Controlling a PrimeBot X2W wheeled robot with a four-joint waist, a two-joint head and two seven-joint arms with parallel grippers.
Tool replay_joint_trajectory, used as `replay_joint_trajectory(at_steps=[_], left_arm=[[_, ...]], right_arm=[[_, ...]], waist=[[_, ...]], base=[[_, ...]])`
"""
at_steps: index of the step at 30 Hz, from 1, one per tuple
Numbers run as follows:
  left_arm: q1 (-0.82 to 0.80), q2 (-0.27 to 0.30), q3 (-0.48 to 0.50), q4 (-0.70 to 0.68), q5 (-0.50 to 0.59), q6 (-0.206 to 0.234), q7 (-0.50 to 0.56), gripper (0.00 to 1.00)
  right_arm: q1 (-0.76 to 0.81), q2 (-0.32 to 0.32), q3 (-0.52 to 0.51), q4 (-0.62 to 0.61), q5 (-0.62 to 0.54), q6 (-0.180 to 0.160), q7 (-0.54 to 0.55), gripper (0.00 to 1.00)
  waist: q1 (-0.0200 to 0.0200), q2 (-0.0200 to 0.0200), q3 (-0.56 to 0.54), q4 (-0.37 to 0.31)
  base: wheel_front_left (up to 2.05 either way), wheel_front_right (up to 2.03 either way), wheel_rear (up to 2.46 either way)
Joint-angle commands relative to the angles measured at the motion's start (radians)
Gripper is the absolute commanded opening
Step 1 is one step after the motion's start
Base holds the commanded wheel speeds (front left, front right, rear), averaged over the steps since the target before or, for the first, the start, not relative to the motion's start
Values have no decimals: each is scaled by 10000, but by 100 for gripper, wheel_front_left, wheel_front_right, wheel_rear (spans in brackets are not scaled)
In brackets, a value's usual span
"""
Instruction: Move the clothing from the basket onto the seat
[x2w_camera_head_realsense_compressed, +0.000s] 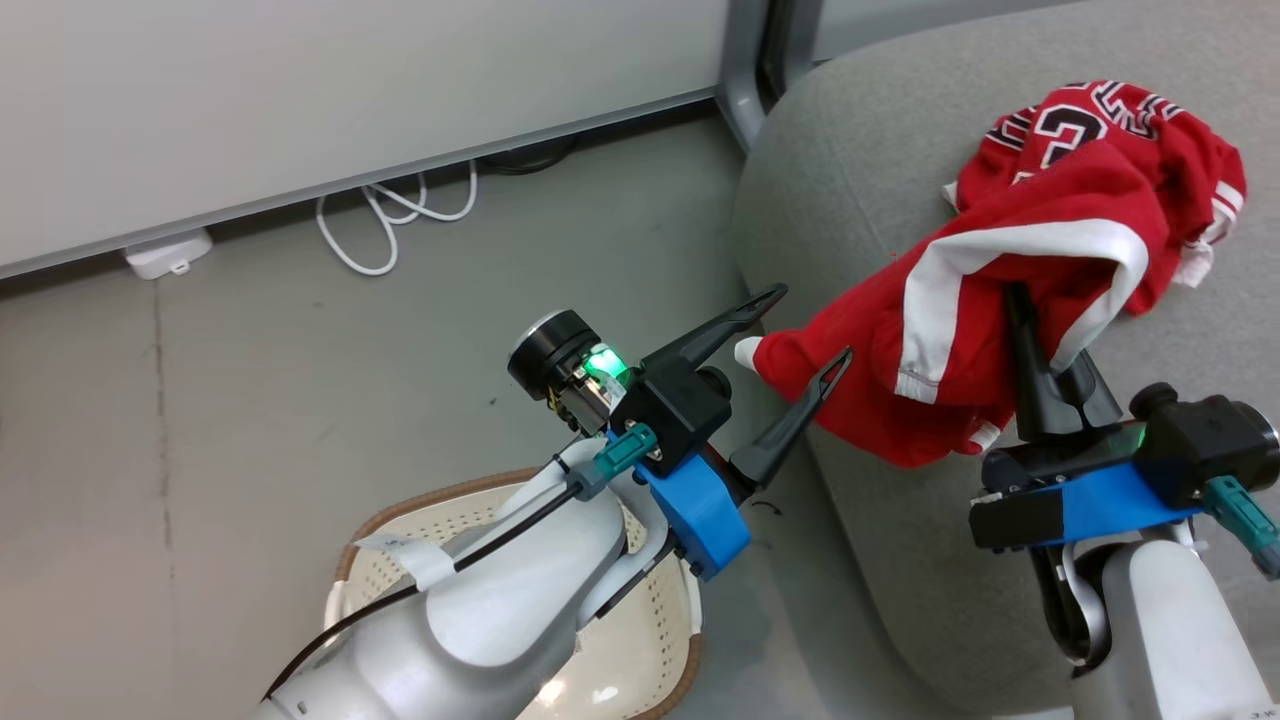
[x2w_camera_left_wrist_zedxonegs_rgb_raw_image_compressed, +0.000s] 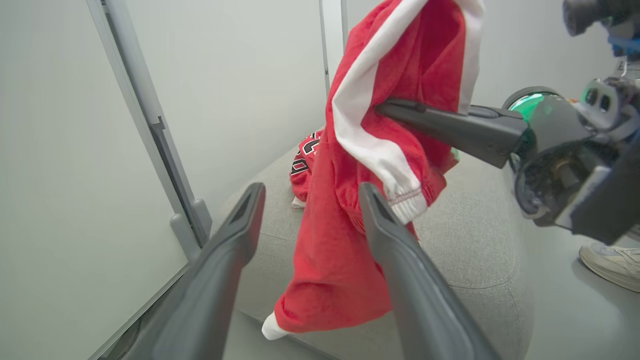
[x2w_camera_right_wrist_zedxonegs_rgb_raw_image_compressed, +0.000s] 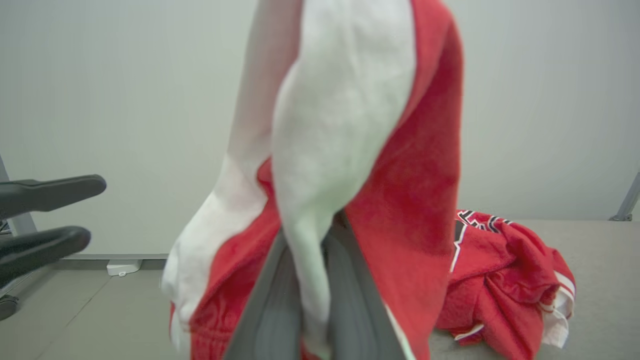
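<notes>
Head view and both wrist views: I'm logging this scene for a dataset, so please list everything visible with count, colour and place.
striped garment: one, red with white stripes, hanging off the right gripper above the sofa's front edge
jersey: one, red with black numerals, crumpled on the sofa
sofa: one, grey, right of the head view
basket: one, cream with brown rim, on the floor, partly hidden by the left arm
cable: one, white, looped on the floor by the wall
plug box: one, white, at the wall's foot
shoe: one, pale, on the floor beside the sofa
left gripper: open, at the striped garment's hanging end
right gripper: shut on the striped garment
</notes>
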Motion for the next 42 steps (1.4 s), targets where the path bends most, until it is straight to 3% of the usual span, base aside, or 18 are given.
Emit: replay_joint_trajectory(at_steps=[1, 10, 24, 35, 42], left_arm=[[-35, 42, 13, 18, -11, -10, 15, 100], [87, 19, -198, 67, -66, -5, 13, 100], [-90, 119, -162, 38, -63, 177, -3, 100], [-779, 483, -46, -266, 155, 368, 199, 100], [-1461, 561, -125, -501, 432, 373, 422, 100]], right_arm=[[124, 26, -33, -44, 28, 5, -5, 0], [413, 76, -490, -203, 44, 5, -5, 0], [-7, 79, -774, -676, 73, 5, -5, 0], [-2813, -703, -1836, -1396, 122, 5, -5, 0], [-5005, -1673, -3162, -1108, 225, 4, -5, 0]], waist=[[0, 0, 52, -153], [0, 0, 94, -681], [0, 0, 361, -798], [0, 0, 1911, -701], [0, 0, 3369, -512]], base=[[0, 0, 0], [0, 0, 0], [0, 0, 0], [0, 0, 0], [0, 0, 0]])
